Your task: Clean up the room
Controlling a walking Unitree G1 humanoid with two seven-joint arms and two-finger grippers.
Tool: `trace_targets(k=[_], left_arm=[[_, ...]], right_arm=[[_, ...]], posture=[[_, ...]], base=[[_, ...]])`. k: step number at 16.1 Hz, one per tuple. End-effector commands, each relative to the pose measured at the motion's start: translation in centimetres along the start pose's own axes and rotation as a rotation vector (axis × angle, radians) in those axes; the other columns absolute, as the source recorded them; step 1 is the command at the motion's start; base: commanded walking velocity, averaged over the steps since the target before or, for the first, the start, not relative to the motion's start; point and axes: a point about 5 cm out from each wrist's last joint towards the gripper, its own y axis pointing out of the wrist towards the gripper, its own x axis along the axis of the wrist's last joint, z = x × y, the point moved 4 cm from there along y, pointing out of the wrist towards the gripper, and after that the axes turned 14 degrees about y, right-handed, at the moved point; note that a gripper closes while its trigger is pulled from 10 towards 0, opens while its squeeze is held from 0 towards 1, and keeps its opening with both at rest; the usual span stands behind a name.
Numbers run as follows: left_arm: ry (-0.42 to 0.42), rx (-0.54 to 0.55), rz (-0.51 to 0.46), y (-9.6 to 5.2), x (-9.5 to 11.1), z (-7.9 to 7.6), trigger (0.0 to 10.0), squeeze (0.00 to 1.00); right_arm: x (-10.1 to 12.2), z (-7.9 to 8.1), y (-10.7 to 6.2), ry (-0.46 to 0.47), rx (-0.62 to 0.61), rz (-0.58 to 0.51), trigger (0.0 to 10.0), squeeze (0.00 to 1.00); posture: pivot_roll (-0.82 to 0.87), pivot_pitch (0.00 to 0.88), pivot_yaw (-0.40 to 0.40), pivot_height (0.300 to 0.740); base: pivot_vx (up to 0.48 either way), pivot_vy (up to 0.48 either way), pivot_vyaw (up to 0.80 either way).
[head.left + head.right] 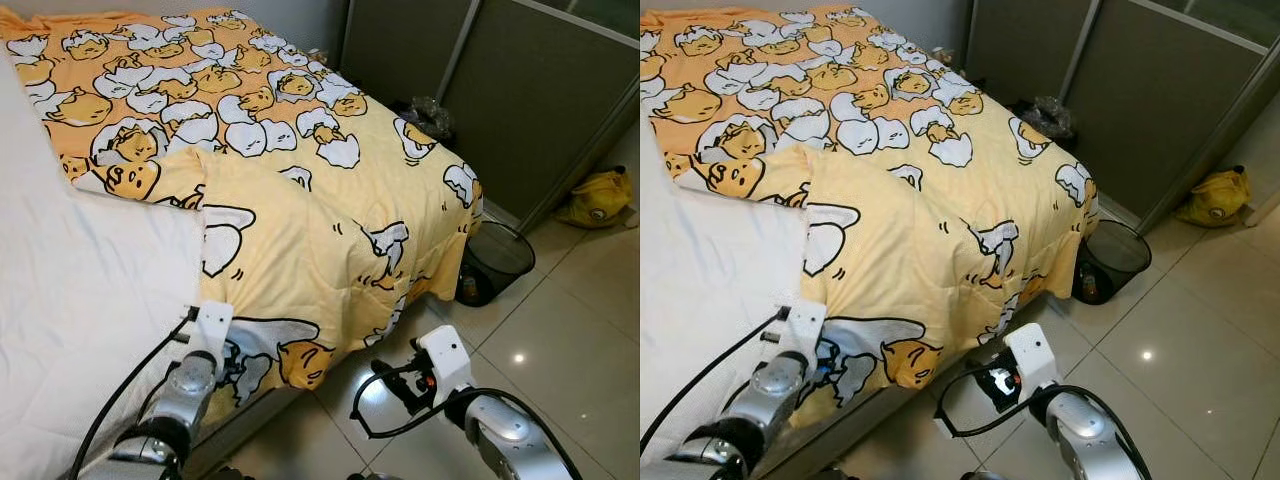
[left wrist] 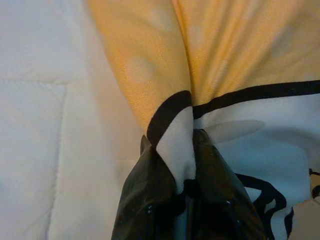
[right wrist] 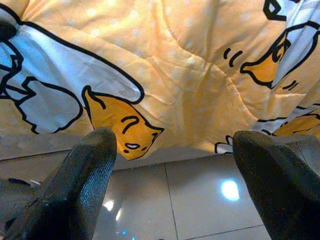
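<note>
An orange blanket [image 1: 290, 200] printed with egg cartoons covers most of the bed and hangs over its foot end. To the left, the white quilted mattress [image 1: 80, 300] lies bare. My left gripper [image 2: 172, 170] is shut on the blanket's edge at the near corner of the bed, where orange meets white; the fabric is pinched between its black fingers [image 2: 145, 195]. Its white wrist [image 1: 212, 328] rests at that edge. My right gripper [image 3: 180, 165] is open with nothing in it. It hovers well above the floor, its fingers [image 3: 85, 185] pointing at the hanging blanket.
A black mesh wastebasket [image 1: 495, 262] stands on the tiled floor [image 1: 570, 330] by the bed's foot corner. A yellow bag [image 1: 598, 197] lies against the dark wardrobe doors [image 1: 520, 90]. A crumpled plastic bag [image 1: 428, 115] sits between bed and wardrobe.
</note>
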Motion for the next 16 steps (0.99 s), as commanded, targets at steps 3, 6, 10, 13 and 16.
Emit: trace_targets(k=[3,6,10,13,16], left_arm=[[-0.036,-0.046,-0.001,-0.4,-0.7,-1.0,10.0,0.0],[0.246,-0.311,-0.122,-1.2,-0.3,-3.7,10.0,0.0],[0.34,-0.43,-0.115,-2.0,-1.8,-4.9,10.0,0.0],[0.326,-0.419,-0.121,-2.0,-1.8,-4.8,10.0,0.0],[0.306,-0.409,-0.119,-2.1,-2.0,-4.4,10.0,0.0]], right_arm=[[0.3,-0.2,0.3,-0.016,0.0,-0.007,10.0,0.0],[0.2,-0.2,0.4,-0.017,0.003,-0.003,10.0,0.0],[-0.1,-0.2,0.4,-0.014,0.006,0.006,10.0,0.0],[-0.4,0.0,0.6,-0.013,0.013,0.013,10.0,0.0],[-0.4,0.0,0.6,-0.016,0.016,0.016,10.0,0.0]], posture=[[-0.07,0.0,-0.075,0.74],[-0.07,0.0,-0.07,0.74],[-0.07,0.0,-0.062,0.74],[-0.07,0.0,-0.063,0.74],[-0.06,0.0,-0.065,0.74]], base=[[0.0,0.0,0.0],[0.0,0.0,0.0],[0.0,0.0,0.0],[0.0,0.0,0.0],[0.0,0.0,0.0]])
